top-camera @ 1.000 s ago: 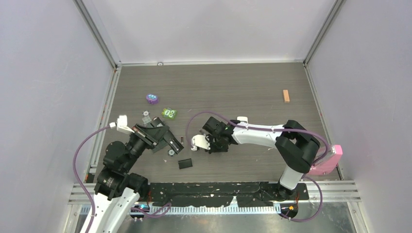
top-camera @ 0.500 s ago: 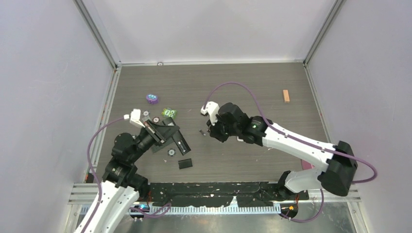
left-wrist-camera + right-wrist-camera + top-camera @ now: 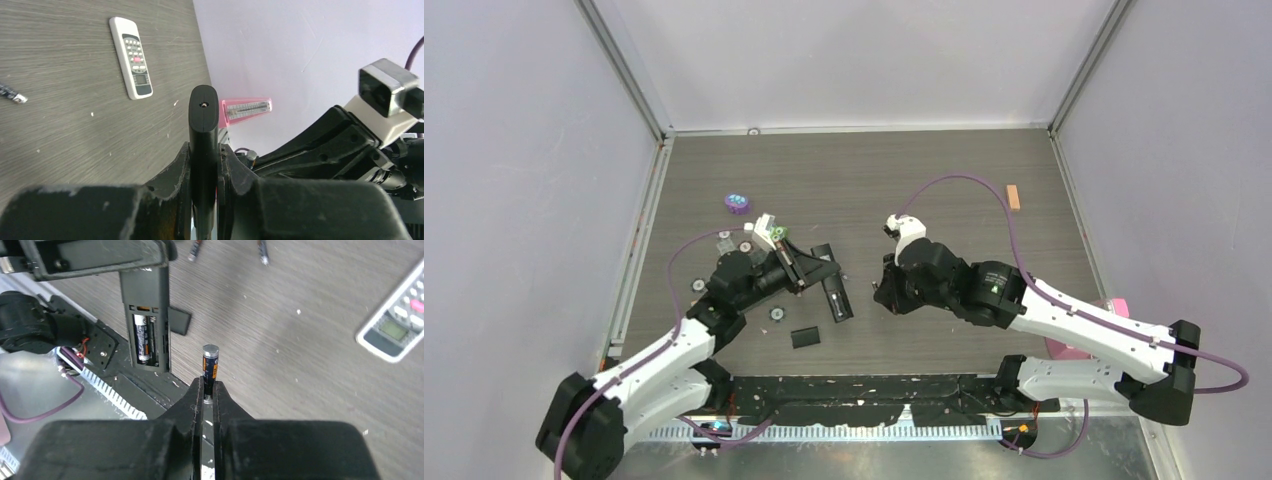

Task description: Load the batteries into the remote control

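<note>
1. The right gripper (image 3: pixel 207 390) is clamped on the held battery (image 3: pixel 210 362). Its jaws are nearly together, and the cell sticks up past the fingertips, silver end on top. The right wrist cam shows this best. From the top cam the right gripper (image 3: pixel 888 290) is just a dark lump and only the cell's tip shows.
2. The left gripper (image 3: pixel 204 152) is squeezing the black remote (image 3: pixel 203 120) by its broad front and back. Its own cam only sees the remote end-on. The right wrist cam shows the open back, ahead-left of the right gripper, with the loaded battery (image 3: pixel 141 337) sitting in the compartment.
3. Battery count, all from the right wrist cam, is four. One is gripped and one is in the remote. One loose battery (image 3: pixel 196 247) and a second loose battery (image 3: pixel 262 252) lie on the worktop (image 3: pixel 924 190), well ahead of the right gripper. The left wrist cam catches one dark cell (image 3: pixel 11 93) far left of the left gripper, can't tell which.
4. There are two remotes. The white remote (image 3: pixel 397 322) lies buttons-up to the right of the right gripper. It shows only in the wrist cams.
5. One battery cover (image 3: pixel 805 338) lies flat on the worktop, on the near side of the left gripper.
</note>
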{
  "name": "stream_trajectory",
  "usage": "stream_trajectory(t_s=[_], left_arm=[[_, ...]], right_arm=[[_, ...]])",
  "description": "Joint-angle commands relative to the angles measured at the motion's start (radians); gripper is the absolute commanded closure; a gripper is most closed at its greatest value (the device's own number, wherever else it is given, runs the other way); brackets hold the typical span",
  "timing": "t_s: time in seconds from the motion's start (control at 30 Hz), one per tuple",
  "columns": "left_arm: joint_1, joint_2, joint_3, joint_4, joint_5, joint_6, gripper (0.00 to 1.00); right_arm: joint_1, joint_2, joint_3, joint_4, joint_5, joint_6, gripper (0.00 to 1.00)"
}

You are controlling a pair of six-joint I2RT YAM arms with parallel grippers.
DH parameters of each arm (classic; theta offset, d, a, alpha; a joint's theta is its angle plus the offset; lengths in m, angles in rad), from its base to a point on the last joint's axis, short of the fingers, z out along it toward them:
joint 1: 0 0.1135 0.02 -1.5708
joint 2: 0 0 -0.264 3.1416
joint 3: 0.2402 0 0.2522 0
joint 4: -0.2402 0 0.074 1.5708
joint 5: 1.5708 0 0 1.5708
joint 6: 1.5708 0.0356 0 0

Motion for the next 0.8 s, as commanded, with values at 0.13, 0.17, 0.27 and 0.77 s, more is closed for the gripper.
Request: stream_trajectory(t_s=[0.13, 0.17, 0.27, 0.77], left_arm=[[-0.062, 0.159, -0.071, 0.454, -0.143, -0.078, 1.00], [-0.068, 0.159, -0.076, 0.457, -0.159, -0.080, 1.00], [-0.072, 0.156, -0.089, 0.458, -0.184, -0.093, 1.00], [-0.072, 0.134, -0.125, 0.444, -0.200, -0.121, 1.00]], right_arm=[[0.036, -0.016, 0.036, -0.111, 0.107, 0.177, 0.95], [0.038, -0.015, 0.037, -0.104, 0.105, 0.178, 0.95], [0.046, 0.022, 0.068, -0.099, 0.090, 0.177, 0.95], [0.141, 0.250, 0.254, -0.147, 0.142, 0.114, 0.95]])
